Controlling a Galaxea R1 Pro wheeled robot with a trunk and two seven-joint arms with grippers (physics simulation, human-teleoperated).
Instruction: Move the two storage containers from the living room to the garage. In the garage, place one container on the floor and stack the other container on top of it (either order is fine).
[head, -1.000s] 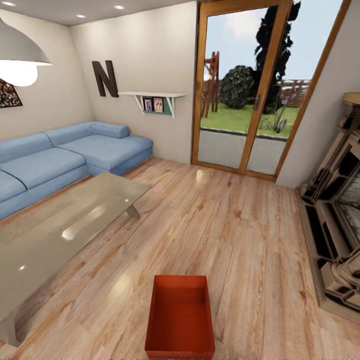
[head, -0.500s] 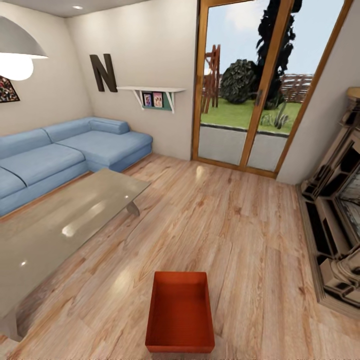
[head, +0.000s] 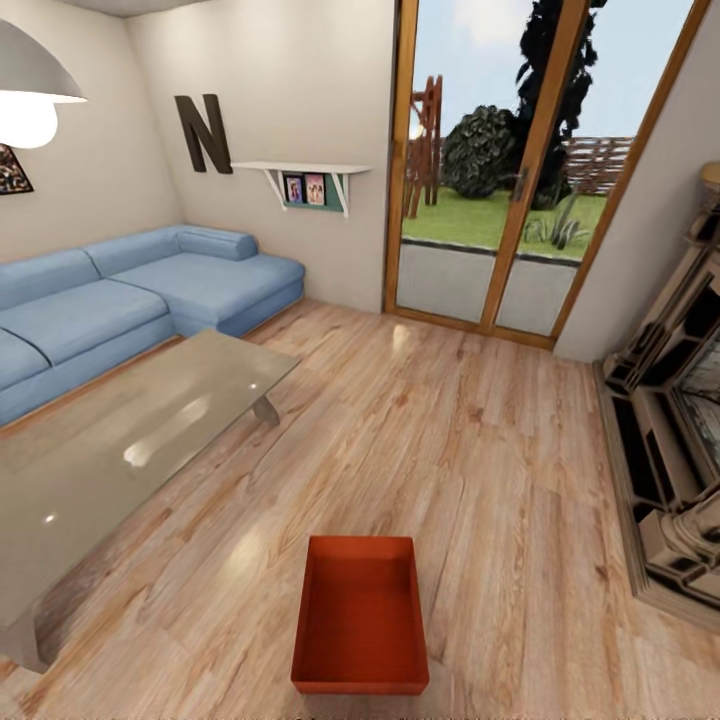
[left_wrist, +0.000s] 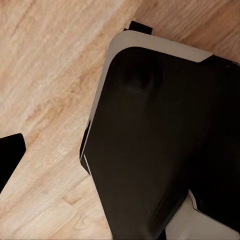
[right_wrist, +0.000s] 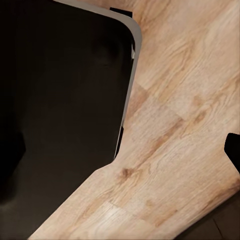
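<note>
- Storage container (head: 361, 615): orange-red, lidless, interior empty; sits on the light wood plank floor (head: 480, 450), low centre of head view, right of the glass coffee table (head: 120, 450).
- Grippers: opening and hold cannot be determined.

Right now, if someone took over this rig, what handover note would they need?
Grippers: the wrist views look down past the robot's dark base at the plank floor; whether the fingers are open or shut cannot be told, and nothing is seen held.
Things: one storage container sits empty on the living-room floor just ahead, right of the glass coffee table.
Done: nothing moved yet.
Left: find the second container, carry both to the garage, stack them.
</note>
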